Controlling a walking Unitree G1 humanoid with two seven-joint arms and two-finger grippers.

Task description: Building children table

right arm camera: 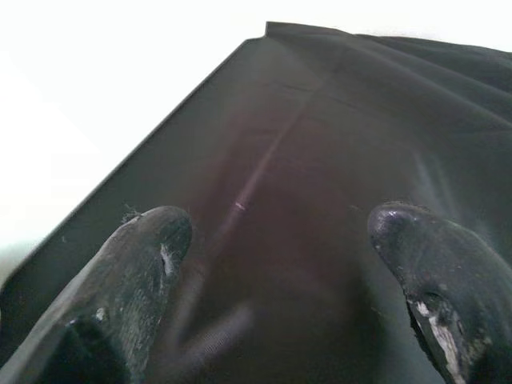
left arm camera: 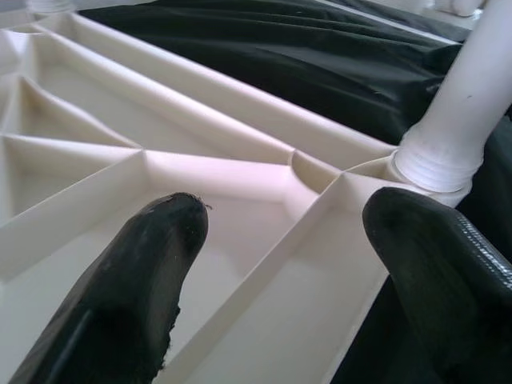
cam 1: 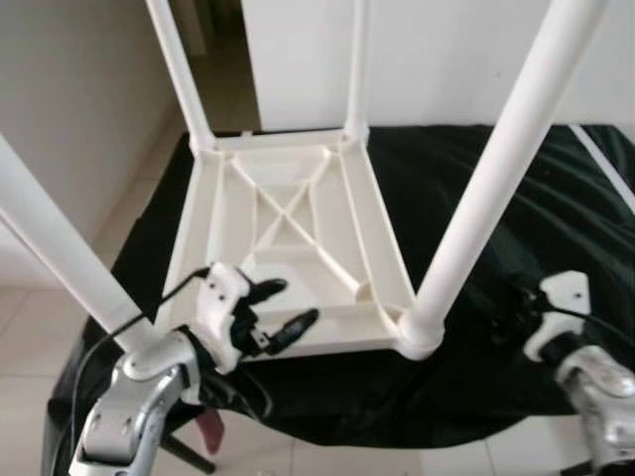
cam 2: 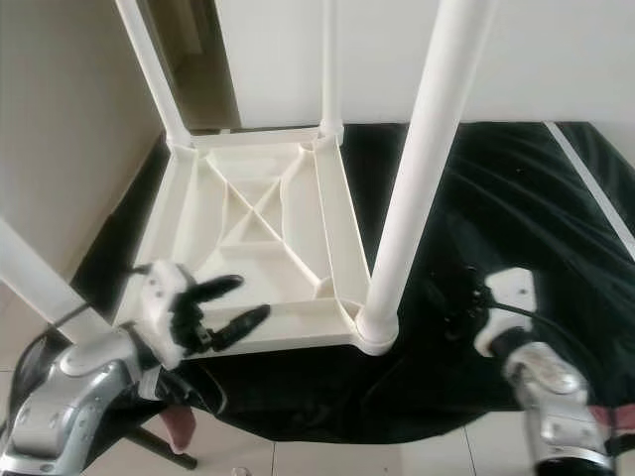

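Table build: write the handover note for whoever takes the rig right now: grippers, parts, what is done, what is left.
Left gripper: open, empty, over the near edge of the table.
Right gripper: open, empty, over the black cloth to the table's right.
Table: upside down on the cloth, ribbed underside up.
Done: all four legs stand in their corner sockets, including the near right leg.
Left: check that each leg is seated tight, which the views cannot confirm, then probably turn the table upright.

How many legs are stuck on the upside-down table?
4. One leg stands at the near right corner, one at the near left by the left gripper, one at the far left, one at the far right.
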